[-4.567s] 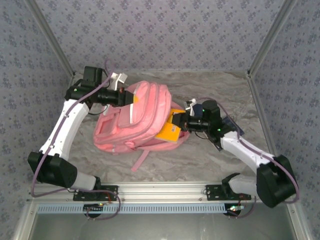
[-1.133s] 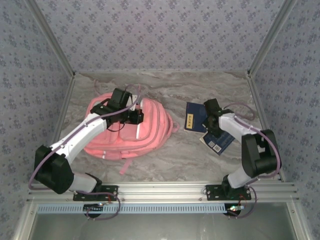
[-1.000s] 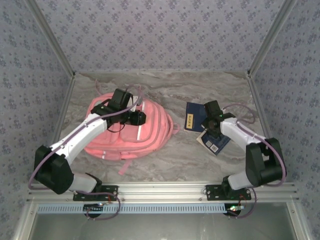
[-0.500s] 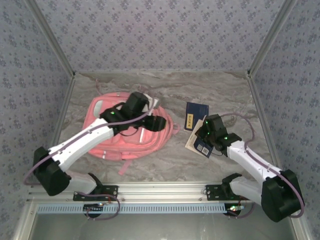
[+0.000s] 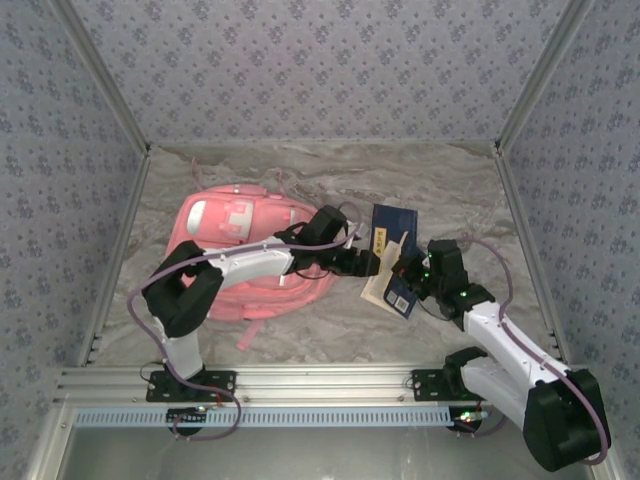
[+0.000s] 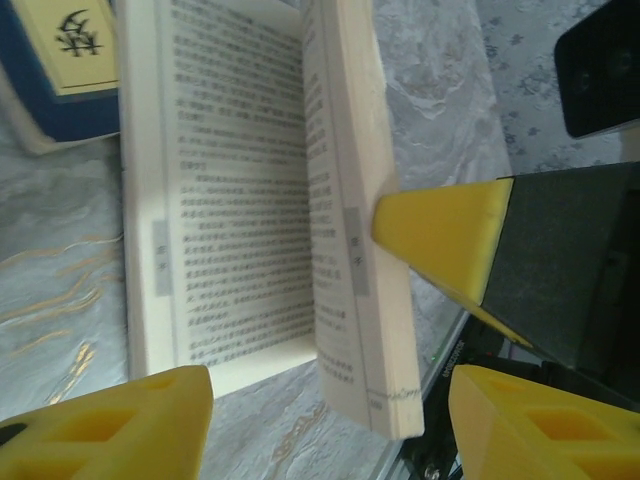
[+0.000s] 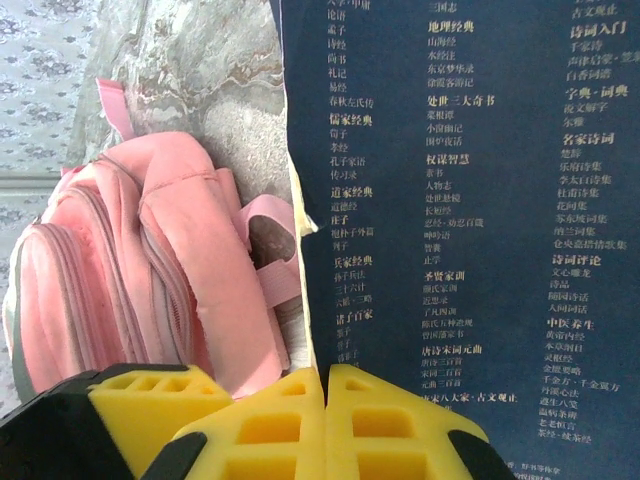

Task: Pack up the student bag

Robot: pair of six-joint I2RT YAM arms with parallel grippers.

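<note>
student bag (image 5: 235,255): lying flat on the marble-look table (image 5: 330,325), about 9 o'clock from the table's middle. White patch at the far end, one strap trailing toward 6 o'clock.
left arm: stretched over the bag's near-right part, pointing toward 3 o'clock.
left gripper (image 5: 368,263): my jaws stand well apart and hold nothing. They sit just past the bag's right edge, facing the printed pages of the open book.
right gripper (image 5: 404,273): my fingers are pressed together on the open book (image 5: 396,295), close by at 3 o'clock from the left gripper.
grip detail: from my right wrist the yellow pads (image 7: 270,430) meet at the edge of the dark blue cover. It seems only the cover is nipped, but the pads hide the contact itself.
open book: tilted, pages toward the bag, cover with columns of pale print toward my right wrist.
second book (image 5: 392,230): dark blue with a yellow label strip, flat on the table near the held one, at its 12 o'clock.
</note>
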